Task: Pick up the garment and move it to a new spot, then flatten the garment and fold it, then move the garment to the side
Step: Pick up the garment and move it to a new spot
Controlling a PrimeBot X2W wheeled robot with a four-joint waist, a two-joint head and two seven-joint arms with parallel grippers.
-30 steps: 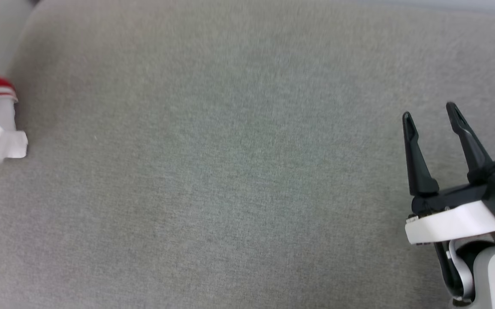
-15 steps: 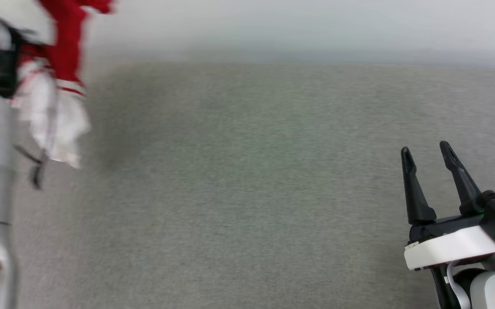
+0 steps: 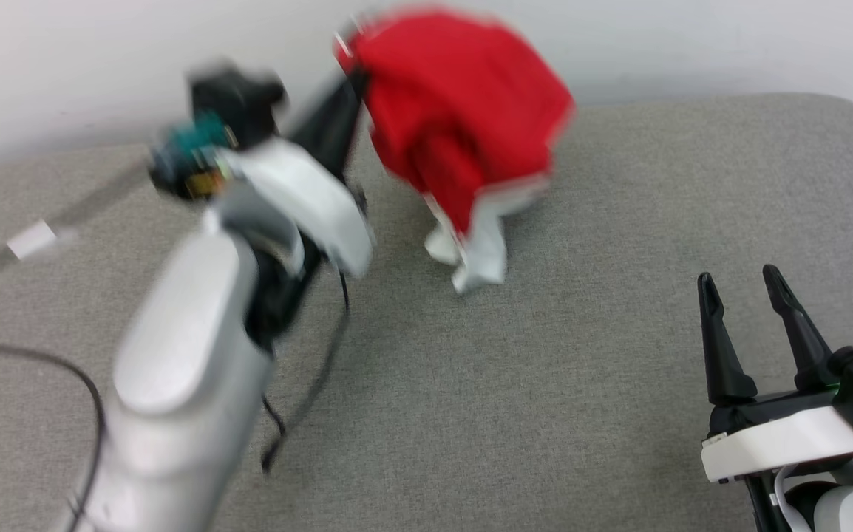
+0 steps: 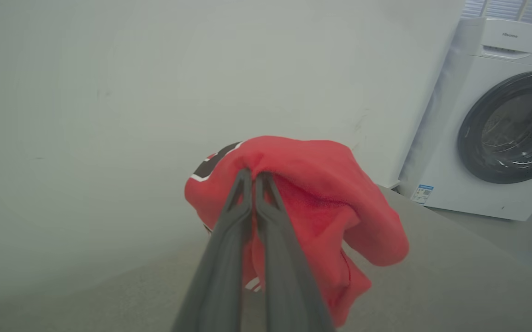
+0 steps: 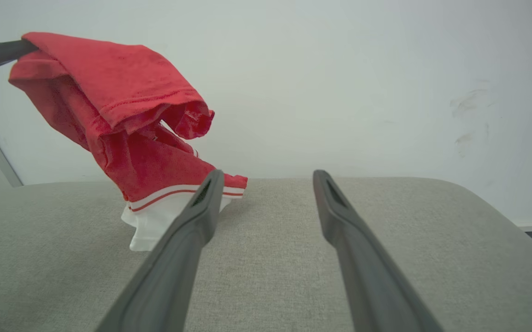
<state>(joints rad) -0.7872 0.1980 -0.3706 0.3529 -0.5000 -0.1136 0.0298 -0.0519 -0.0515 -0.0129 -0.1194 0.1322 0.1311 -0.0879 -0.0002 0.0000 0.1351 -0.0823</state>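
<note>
The garment [image 3: 463,125] is a bunched red shirt with a white sleeve and red-and-white striped trim. It hangs in the air, and its white sleeve end [image 3: 474,255] reaches down to the grey cushion. My left gripper [image 3: 349,77] is shut on its top fold. In the left wrist view the two fingers press together into the red cloth of the garment [image 4: 321,184]. My right gripper [image 3: 741,284] stands open at the lower right, apart from the shirt. The right wrist view has the garment [image 5: 123,120] hanging at upper left, with that gripper [image 5: 266,177] holding nothing.
A grey fabric cushion [image 3: 545,384] spreads under both arms, with a pale wall behind it. A white washing machine [image 4: 501,120] stands off the cushion's far end. Black cables [image 3: 94,399] trail beside my left arm.
The head view has turned and my blurred left arm has swung in from the left, carrying the garment toward the middle of the cushion. The right gripper stays open.
</note>
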